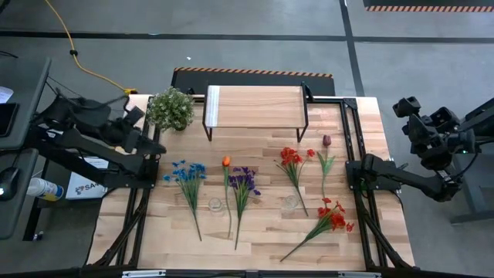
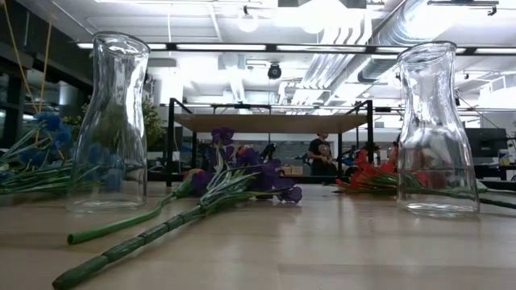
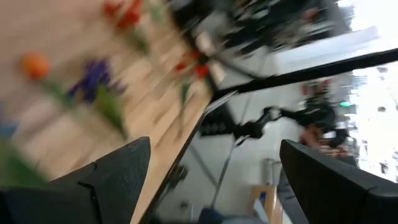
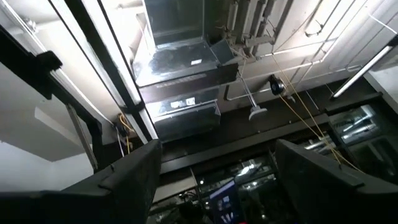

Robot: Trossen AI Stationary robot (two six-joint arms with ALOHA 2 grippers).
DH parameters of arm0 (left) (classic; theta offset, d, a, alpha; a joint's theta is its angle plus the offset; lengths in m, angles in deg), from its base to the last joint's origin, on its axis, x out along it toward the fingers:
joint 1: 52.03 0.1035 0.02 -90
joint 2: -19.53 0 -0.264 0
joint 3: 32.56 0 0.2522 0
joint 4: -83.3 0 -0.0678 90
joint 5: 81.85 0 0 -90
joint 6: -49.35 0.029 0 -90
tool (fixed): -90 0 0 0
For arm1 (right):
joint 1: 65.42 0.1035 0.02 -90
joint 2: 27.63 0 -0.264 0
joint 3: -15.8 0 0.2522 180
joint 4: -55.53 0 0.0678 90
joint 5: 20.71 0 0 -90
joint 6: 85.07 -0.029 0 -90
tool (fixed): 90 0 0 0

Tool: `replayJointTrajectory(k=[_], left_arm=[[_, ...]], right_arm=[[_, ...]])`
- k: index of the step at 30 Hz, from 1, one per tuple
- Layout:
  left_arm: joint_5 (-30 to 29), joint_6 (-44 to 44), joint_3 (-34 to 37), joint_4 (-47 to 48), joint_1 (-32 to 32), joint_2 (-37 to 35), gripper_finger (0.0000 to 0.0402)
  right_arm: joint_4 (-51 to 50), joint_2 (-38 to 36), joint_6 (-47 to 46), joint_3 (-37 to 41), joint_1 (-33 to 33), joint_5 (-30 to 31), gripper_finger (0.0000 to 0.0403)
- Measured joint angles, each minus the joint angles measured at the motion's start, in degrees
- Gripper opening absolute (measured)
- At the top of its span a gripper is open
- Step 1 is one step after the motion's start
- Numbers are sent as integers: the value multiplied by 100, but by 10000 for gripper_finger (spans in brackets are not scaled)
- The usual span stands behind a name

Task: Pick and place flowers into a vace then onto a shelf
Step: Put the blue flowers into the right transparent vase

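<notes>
Flowers (image 1: pixel 241 189) flat mid-table, between both arms. Left gripper (image 1: pixel 158 147) open, left of them; right gripper (image 1: pixel 351 174) open, at right edge.

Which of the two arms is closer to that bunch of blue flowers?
Left. Its gripper hovers at the table's left edge, just beside the blue flowers; the right gripper waits at the opposite edge.

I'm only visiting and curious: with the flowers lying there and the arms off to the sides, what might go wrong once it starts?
Two likely risks:
1. The glass vases stand among the stems, so reaching for the purple flowers could tip one.
2. The orange tulip lies close beside them; the jaws might catch two stems.
</notes>
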Motion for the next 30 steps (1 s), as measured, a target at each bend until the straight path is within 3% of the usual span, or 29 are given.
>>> replayJointTrajectory(k=[8,16,23,30], left_arm=[[508,-962,0,1459,0,368,390],[1113,-1242,13,1767,-40,1011,390],[1184,-1770,17,1768,-995,1634,390],[346,-2885,19,1736,-2165,2051,390]], right_arm=[[-9,0,115,0,0,0,303],[-118,0,151,2,-1,15,303],[-179,0,153,2,0,26,303],[-180,0,152,2,0,26,303]])
